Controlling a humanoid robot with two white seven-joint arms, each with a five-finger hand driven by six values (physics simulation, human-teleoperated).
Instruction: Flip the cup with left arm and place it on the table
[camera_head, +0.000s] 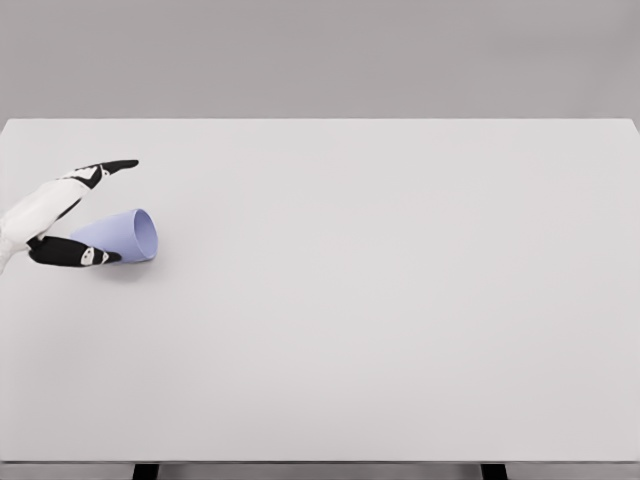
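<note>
While nothing else lies on it, the broad white rectangular surface (400, 300) fills most of the head view. Near its left edge, toward the far side, the left white-and-black five-finger hand (70, 215) reaches in, fingers spread apart around the narrow base of a small pale lavender tapered cup (125, 235), not clearly gripping it. That cup lies on its side, mouth facing right.
</note>
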